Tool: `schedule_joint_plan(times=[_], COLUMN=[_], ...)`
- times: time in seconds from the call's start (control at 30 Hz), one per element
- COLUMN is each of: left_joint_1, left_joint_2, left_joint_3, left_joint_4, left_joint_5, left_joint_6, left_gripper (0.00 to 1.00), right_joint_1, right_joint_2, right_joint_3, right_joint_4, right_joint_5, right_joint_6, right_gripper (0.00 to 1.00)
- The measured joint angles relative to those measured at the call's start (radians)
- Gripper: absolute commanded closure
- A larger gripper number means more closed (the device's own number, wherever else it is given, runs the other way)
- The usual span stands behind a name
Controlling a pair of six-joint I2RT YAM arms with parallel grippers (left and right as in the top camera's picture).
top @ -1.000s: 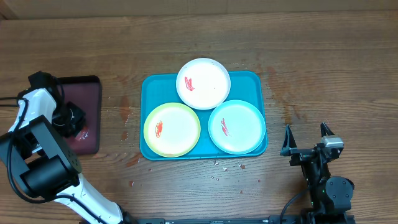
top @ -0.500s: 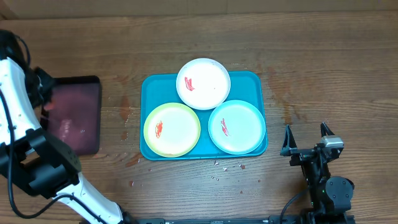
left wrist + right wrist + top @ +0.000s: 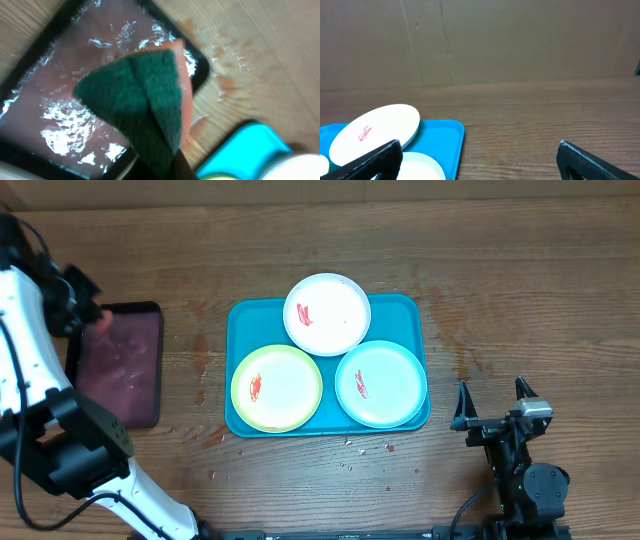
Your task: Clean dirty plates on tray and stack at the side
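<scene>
The turquoise tray (image 3: 410,312) lies mid-table with three plates on it: an all-white plate (image 3: 335,320) at the back, a yellow-green rimmed plate (image 3: 285,385) front left and a teal rimmed plate (image 3: 390,385) front right. Each has a red smear. My left gripper (image 3: 88,308) is raised over the back edge of the maroon tray (image 3: 125,370) and is shut on a green and pink sponge (image 3: 145,95). My right gripper (image 3: 492,398) is open and empty, right of the turquoise tray, which also shows in the right wrist view (image 3: 447,137) with the white plate (image 3: 375,131).
The black-rimmed maroon tray (image 3: 65,80) looks wet and shiny below the sponge. Small crumbs or specks (image 3: 350,445) lie on the wood in front of the turquoise tray. A brown cardboard wall (image 3: 480,40) stands behind the table.
My left gripper has risen from the maroon tray's surface and moved toward its back edge with the sponge. The right arm and the plates have not moved.
</scene>
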Motion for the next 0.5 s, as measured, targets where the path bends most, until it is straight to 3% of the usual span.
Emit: schedule_joint_plan(times=[0.2,0.4,0.43,0.5], left_joint_1=[-0.001,-0.001,-0.001,-0.001], left_joint_2=[0.024,0.030,0.030,0.030], left_joint_3=[-0.399,-0.438,-0.438,-0.438], left_joint_4=[0.235,0.256,0.256,0.257], left_joint_5=[0.002,-0.040,-0.056,-0.087], left_joint_6=[0.000,0.000,0.000,0.002], left_gripper=[0.96,0.96,0.93,0.75], right_joint_1=[0.000,0.000,0.000,0.000], right_joint_2=[0.000,0.000,0.000,0.000], right_joint_3=[0.000,0.000,0.000,0.000], right_joint_4=[0.001,0.001,0.001,0.001], right_joint_5=[0.000,0.000,0.000,0.000], right_joint_6=[0.000,0.000,0.000,0.000], right_gripper=[0.00,0.00,0.00,0.00])
